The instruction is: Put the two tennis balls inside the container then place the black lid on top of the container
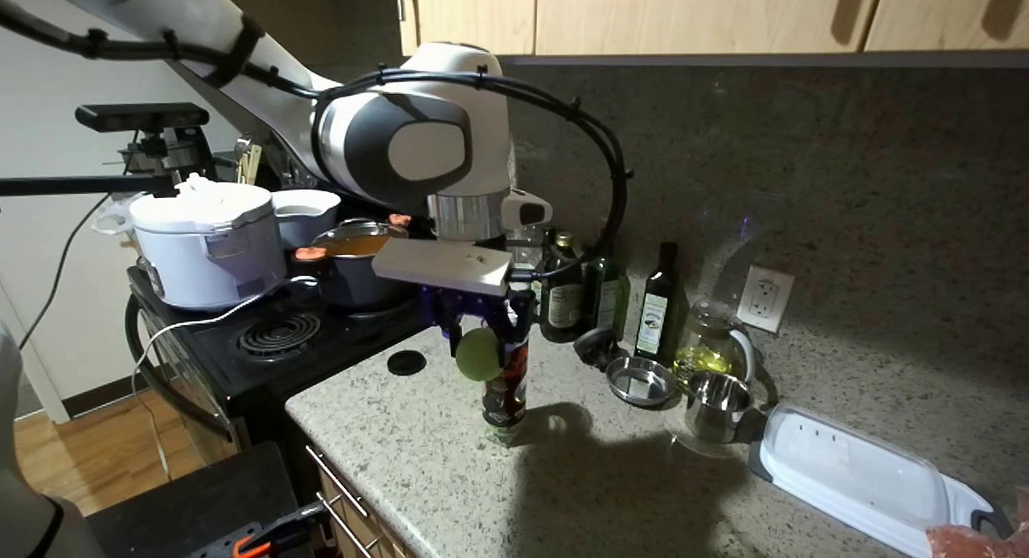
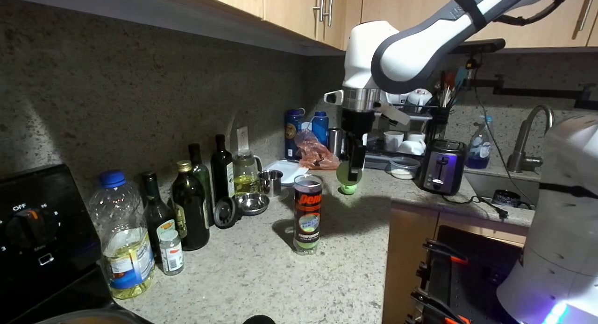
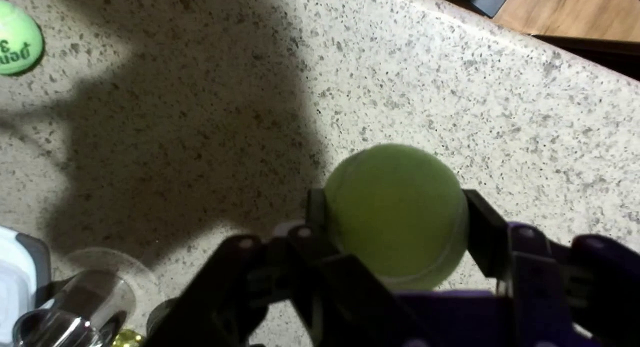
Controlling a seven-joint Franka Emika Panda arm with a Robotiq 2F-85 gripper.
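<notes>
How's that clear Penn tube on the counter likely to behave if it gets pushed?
The Penn tube would probably tip easily, standing tall on a narrow base. It's likely light, since its see-through wall looks like thin plastic. Once down, its round sides might let it roll.

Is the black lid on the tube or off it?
Off: in an exterior view the lid lies flat on the counter, apart from the tube.

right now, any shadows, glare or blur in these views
Wrist view: gripper blurred, print on the loose tennis ball legible, broad shadow over part of the counter; in an exterior view, dark shadow beside the container; in an exterior view, bright blue-violet glare on the arm's base.
</notes>
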